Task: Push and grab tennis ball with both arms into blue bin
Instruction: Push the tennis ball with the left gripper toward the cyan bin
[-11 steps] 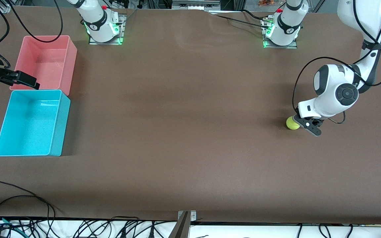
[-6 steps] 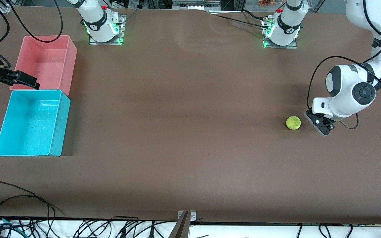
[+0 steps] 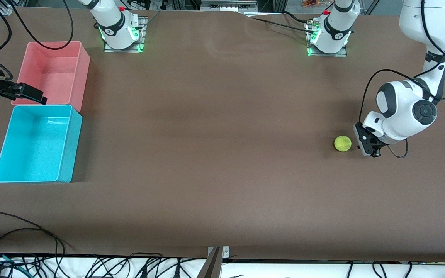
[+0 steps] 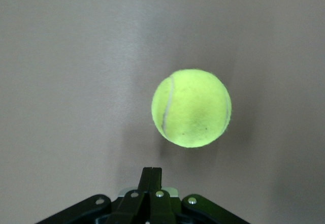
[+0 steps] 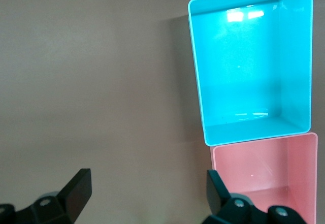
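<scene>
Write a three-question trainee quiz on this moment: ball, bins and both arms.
1. True or false: the tennis ball lies inside the blue bin.
2. Which bin is nearer to the front camera? A) pink bin B) blue bin
3. Fill in: the left gripper, low beside the ball, has its jaws ____.

Key:
1. False. It sits on the table at the left arm's end.
2. B
3. Shut, and not touching the ball. The right gripper waits open by the bins.

Brown table [image 3: 222, 154] bearing tennis ball [image 3: 342, 143], blue bin [image 3: 37, 143], pink bin [image 3: 54, 73] and arm bases.
</scene>
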`<state>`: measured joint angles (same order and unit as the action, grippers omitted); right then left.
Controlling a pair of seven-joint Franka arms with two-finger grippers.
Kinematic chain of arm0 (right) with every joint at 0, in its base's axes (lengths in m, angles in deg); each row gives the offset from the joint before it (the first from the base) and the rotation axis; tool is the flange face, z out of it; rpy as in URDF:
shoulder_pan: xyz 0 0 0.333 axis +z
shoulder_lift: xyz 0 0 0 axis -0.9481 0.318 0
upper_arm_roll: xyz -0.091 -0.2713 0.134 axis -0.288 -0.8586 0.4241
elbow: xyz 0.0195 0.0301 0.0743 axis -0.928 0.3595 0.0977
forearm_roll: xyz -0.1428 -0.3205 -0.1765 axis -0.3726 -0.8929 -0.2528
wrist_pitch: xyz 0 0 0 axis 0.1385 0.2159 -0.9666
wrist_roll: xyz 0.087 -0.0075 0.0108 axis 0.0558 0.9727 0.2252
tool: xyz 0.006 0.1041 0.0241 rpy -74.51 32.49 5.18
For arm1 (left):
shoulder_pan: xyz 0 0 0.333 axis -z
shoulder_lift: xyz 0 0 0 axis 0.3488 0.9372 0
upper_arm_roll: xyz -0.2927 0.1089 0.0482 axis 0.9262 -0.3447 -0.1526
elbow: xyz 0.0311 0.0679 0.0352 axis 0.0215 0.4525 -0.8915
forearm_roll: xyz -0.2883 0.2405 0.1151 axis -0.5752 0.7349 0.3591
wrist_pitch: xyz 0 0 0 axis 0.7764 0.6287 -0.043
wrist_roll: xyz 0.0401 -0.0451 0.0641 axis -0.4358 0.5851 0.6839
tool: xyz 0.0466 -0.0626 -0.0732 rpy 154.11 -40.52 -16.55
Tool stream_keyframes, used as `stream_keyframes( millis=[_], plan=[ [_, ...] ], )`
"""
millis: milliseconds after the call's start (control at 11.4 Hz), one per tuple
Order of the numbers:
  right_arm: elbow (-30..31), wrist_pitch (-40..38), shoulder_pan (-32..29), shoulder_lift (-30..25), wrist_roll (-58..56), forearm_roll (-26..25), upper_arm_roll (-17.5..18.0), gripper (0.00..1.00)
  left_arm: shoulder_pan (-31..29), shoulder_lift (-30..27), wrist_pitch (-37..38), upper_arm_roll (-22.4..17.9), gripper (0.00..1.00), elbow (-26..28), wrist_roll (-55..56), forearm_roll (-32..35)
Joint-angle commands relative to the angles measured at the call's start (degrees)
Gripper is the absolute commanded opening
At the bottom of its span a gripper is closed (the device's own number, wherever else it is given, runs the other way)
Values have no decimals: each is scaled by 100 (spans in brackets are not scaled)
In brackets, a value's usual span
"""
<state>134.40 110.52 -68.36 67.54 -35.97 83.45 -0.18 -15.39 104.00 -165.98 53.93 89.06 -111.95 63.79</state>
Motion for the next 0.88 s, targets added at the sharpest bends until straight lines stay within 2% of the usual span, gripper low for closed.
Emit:
stream_keyframes(
  millis=[0,615,791],
  plan=[
    [-121,-104,-11,53,-6,-41,14,100,-1,287,-38,-75,0,-89,-1093,-234],
    [-121,-104,-11,53,-23,-32,14,100,104,455,-38,-93,0,-89,-1000,-559],
    [-130,-95,-11,53,-15,-41,14,100,296,543,-38,64,0,-71,-431,-612]
  ],
)
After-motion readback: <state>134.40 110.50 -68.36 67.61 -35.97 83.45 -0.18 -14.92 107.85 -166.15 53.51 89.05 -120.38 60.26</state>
